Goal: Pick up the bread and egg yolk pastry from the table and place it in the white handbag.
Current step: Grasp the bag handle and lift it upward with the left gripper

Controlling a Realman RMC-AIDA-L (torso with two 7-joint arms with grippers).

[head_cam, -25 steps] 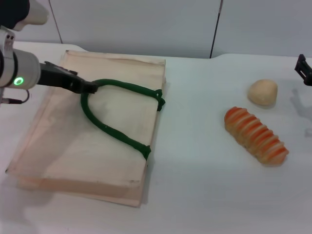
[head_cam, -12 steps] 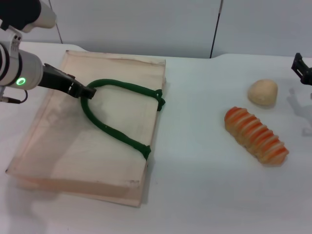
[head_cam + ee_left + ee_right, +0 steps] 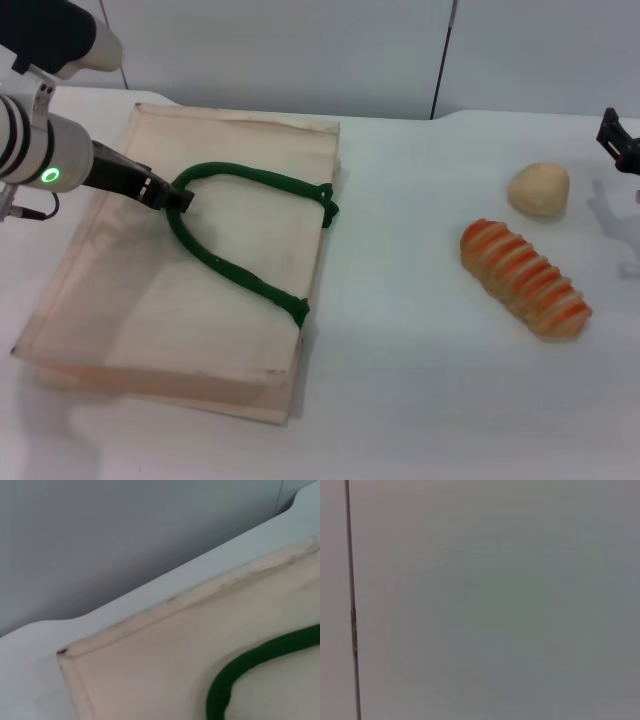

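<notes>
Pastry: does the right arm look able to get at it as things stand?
Probably yes. The pastry sits uncovered on the table, apart from the bread, and the right gripper hangs just beyond it with nothing between. The left gripper is at the handbag's handle.

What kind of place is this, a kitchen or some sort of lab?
Probably a lab or test bench, not a kitchen: a bare white table against plain grey wall panels, holding only a white handbag, a striped bread and an egg yolk pastry.
</notes>
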